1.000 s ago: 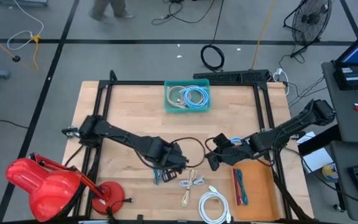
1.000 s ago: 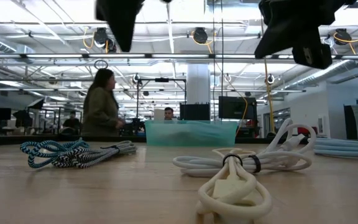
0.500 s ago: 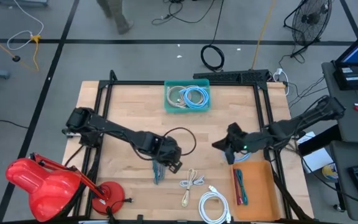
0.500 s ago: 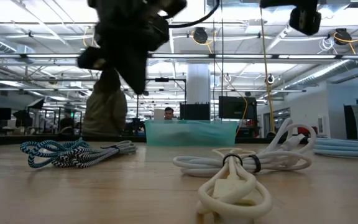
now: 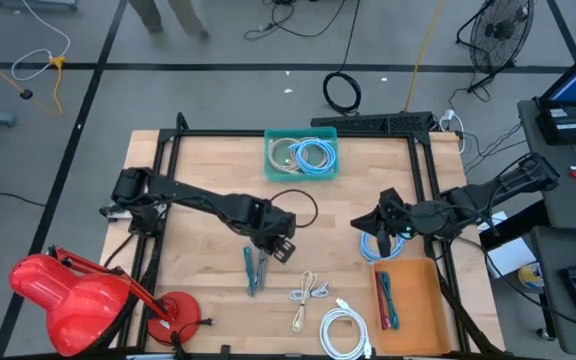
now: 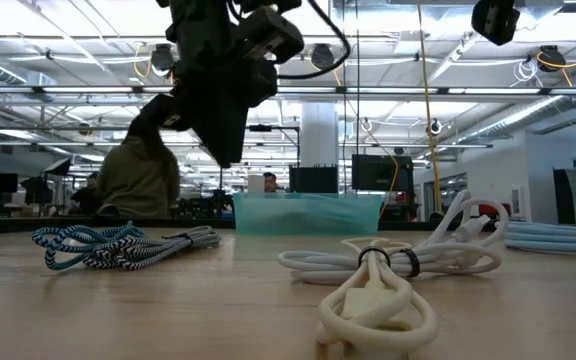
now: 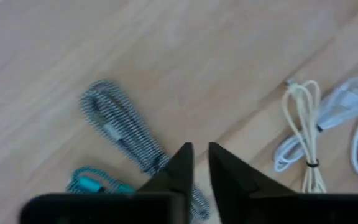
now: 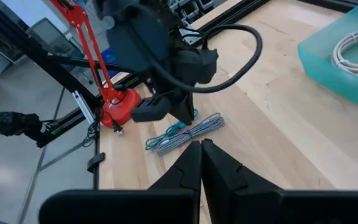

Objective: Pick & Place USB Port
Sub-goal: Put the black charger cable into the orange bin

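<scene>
- High view: we see the left pincer (image 5: 280,247), its fingers a narrow gap apart and holding nothing, above the braided USB cables (image 5: 253,270) lying on the worktop (image 5: 208,170).
- Our right pincer (image 5: 366,224), fingers pressed together, hovers farther right.

The desk (image 5: 208,160) was pale wood with a visible grain and a smooth, matt finish. A woven, cloth-like cable bundle (image 5: 255,268), speckled grey and teal, lay on it. The white cables (image 5: 344,330) looked like smooth, slightly glossy plastic. The teal bin (image 5: 270,164) at the far side appeared as translucent plastic. The frame (image 5: 168,150) around the desk was matt black metal. The red lamp (image 5: 63,290) had a glossy shell.
</scene>
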